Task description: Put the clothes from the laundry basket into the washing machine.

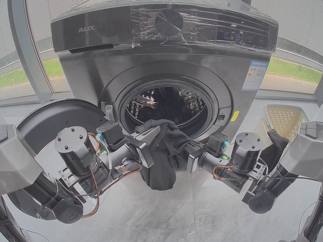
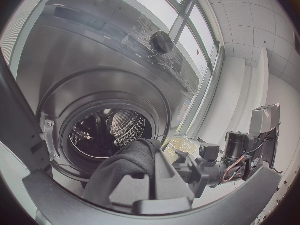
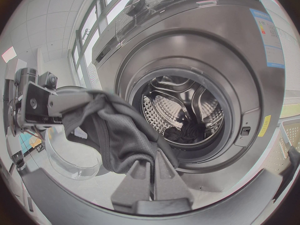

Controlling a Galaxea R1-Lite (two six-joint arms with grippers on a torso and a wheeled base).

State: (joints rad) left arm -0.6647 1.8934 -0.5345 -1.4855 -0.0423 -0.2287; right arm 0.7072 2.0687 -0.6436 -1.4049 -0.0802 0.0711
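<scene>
Left tool [image 1: 154, 132] clamped, right tool [image 3: 153, 164] clamped

washing machine [image 1: 84, 74] is showing brushed grey metal | panel [image 1: 101, 27] at 12 o'clock is gleaming glossy black under wrinkled film | drum [image 1: 198, 105] is shining, perforated steel | garment [image 1: 165, 152] is looking matt, meshy cloth | basket [image 1: 286, 118] at 3 o'clock is looking matt plastic
</scene>
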